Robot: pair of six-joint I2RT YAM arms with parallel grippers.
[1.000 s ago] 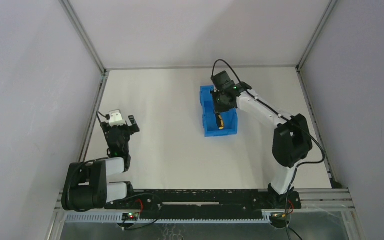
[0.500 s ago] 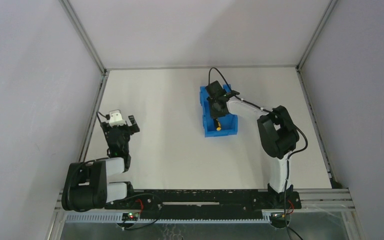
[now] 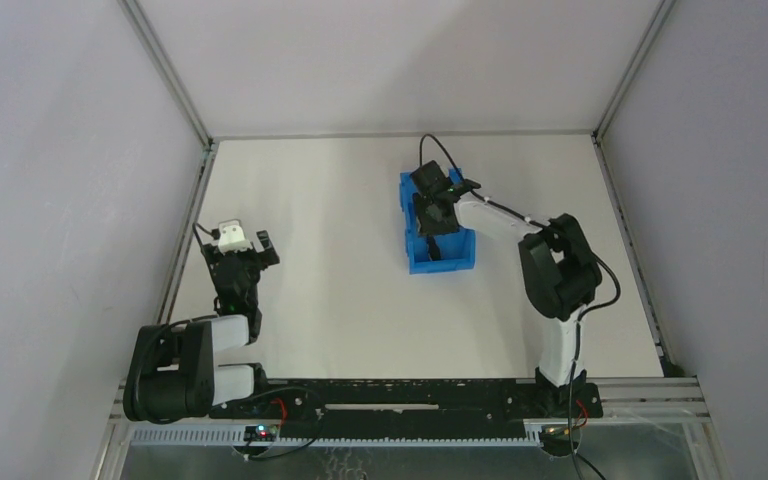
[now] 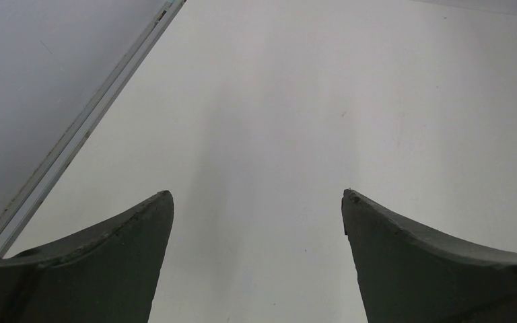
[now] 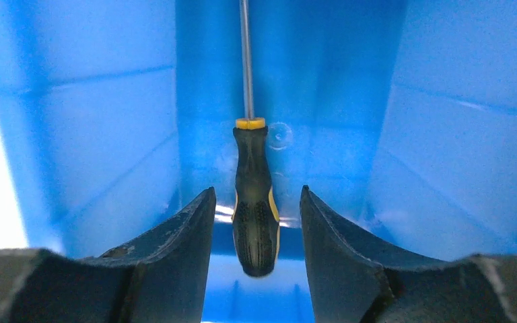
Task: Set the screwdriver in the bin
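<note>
Plainly we see the screwdriver inside the bin, right jaws parted either side of its handle, not touching; left jaws wide, empty, over the desk.

Soft, even light fills the top view, with faint shadows on the tabletop. The right wrist view is overexposed white at left; glare shows on the floor of the bin.

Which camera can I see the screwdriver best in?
The right wrist camera. There the screwdriver fills the middle, black-and-yellow handle and thin shaft, inside the blue bin. From the top camera the right gripper hides part of it. The left wrist camera shows none of it.
</note>
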